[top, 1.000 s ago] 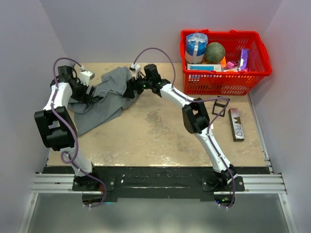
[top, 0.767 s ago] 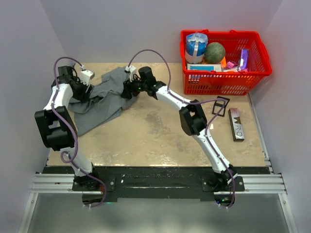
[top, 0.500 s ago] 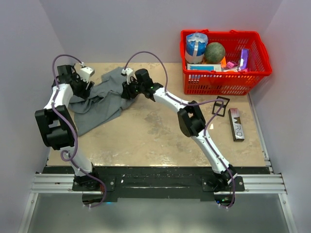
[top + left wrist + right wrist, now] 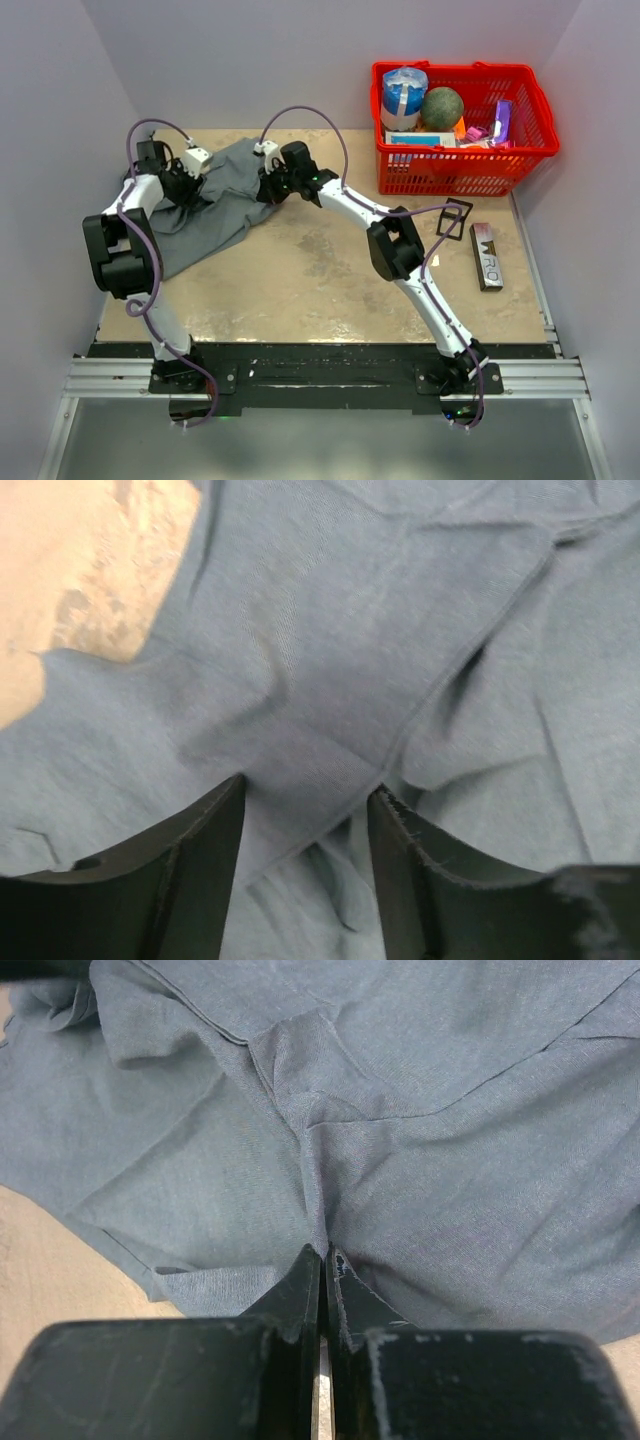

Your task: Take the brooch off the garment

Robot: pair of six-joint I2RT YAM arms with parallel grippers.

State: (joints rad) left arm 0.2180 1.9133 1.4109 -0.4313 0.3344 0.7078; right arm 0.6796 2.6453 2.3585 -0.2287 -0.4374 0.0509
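Note:
The garment [image 4: 215,205] is a crumpled grey shirt at the table's far left. The brooch is out of view in every frame. My left gripper [image 4: 187,188] is low over the shirt's left part. In the left wrist view its fingers [image 4: 308,790] stand apart, straddling a raised hemmed fold of the garment [image 4: 380,630]. My right gripper [image 4: 268,187] reaches across to the shirt's right edge. In the right wrist view its jaws [image 4: 325,1252] are shut, and a pinch of the garment [image 4: 400,1090] puckers into the tips.
A red basket [image 4: 545,130] full of packets and a green ball stands at the back right. A black box [image 4: 487,257] lies near the right edge, with a small black square frame [image 4: 452,218] beside it. Grey walls close in on the left, right and back.
My right gripper stayed at the shirt's edge and shut on the cloth. My left gripper moved right over the shirt, its jaws narrowing around a fold.

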